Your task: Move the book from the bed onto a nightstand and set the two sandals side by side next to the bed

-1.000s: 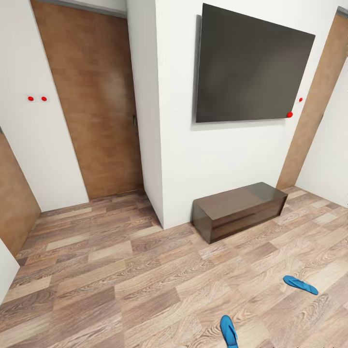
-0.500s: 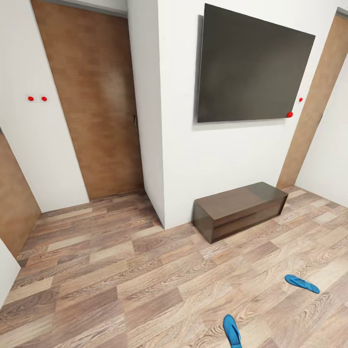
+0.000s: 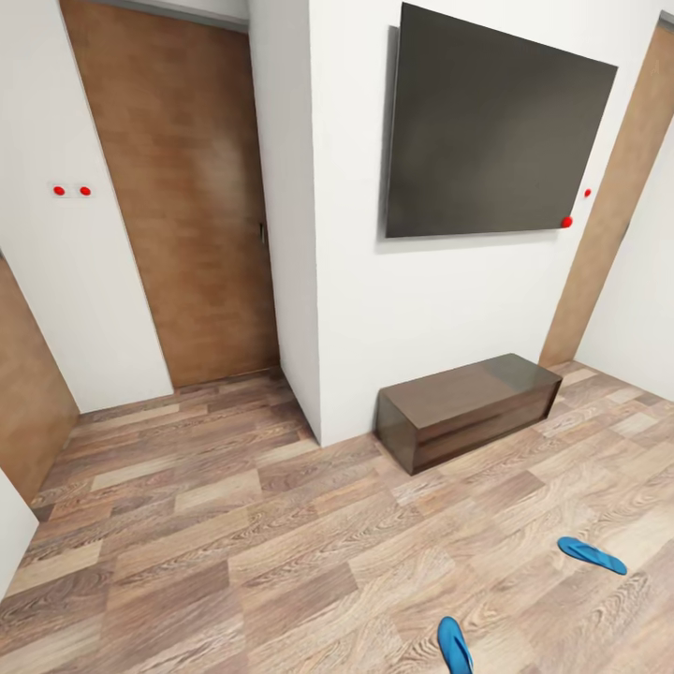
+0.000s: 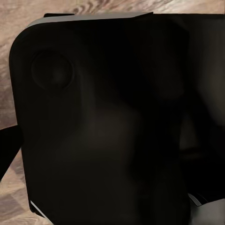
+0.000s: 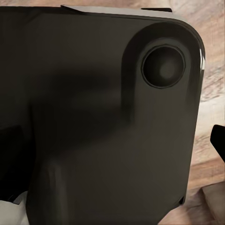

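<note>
Two bright blue sandals lie apart on the wood-plank floor in the head view. One sandal [image 3: 592, 555] rests at the lower right, lying crosswise. The other sandal [image 3: 454, 645] lies at the bottom edge, partly cut off by the frame. The bed, the book and the nightstand are out of view. Both wrist views look onto a dark rounded body of the robot close up, with strips of wood floor around it.
A long dark-brown bench-like cabinet [image 3: 468, 406] stands against the white wall under a large dark wall screen [image 3: 496, 131]. A brown door [image 3: 183, 197] is at the left, another brown door [image 3: 613, 197] at the right. A white wall corner [image 3: 314, 374] juts out beside the cabinet.
The whole head view has shifted slightly, so the camera moved: the sandals, cabinet and screen now sit a little further right and lower in the picture.
</note>
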Tool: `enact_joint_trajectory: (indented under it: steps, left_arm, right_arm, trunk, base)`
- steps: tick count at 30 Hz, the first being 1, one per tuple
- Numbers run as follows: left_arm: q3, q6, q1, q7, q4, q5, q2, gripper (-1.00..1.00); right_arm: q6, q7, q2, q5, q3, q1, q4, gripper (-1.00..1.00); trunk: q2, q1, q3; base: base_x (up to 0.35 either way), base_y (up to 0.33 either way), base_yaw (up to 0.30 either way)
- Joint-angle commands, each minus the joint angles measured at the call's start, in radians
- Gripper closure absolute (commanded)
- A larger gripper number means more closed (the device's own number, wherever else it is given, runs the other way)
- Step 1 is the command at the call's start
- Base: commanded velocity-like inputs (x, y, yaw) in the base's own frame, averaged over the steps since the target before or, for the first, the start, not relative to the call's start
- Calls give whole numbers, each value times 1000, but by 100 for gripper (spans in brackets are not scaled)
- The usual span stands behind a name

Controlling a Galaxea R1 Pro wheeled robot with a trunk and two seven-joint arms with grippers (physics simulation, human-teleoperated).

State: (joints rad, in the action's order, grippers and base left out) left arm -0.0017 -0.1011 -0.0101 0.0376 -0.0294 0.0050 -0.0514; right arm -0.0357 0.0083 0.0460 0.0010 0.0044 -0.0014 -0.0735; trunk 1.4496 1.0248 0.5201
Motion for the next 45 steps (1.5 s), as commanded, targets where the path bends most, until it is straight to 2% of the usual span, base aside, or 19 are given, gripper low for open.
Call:
enact_joint_trajectory:
  steps: [1, 16, 28, 34, 45]
  left_arm:
    - [0, -3, -1, 2, 1, 1, 0, -100]
    - [-1, -3, -1, 2, 1, 0, -2, -100]
    - [-3, -3, -1, 2, 1, 0, -2, -100]
    - [-4, -3, -1, 2, 0, -1, -2, -100]
    - [-4, -3, -1, 2, 0, -3, -3, -100]
  right_arm:
    - [-3, 1, 0, 0, 0, 0, 0, -100]
    - [-2, 0, 0, -1, -1, 0, -2, -100]
    - [-3, 1, 1, -1, -1, 0, -2, -100]
    - [-3, 1, 4, -1, -1, 0, -2, -100]
    - [-3, 1, 8, -1, -1, 0, -2, -100]
  trunk:
    - [0, 0, 1]
    - [0, 0, 11]
    - [0, 0, 15]
    - [0, 0, 16]
    - [0, 0, 16]
  base:
    - [131, 20, 50]
    - [177, 94, 147]
    - [211, 232, 92]
    - [237, 283, -108]
    - [251, 299, -249]
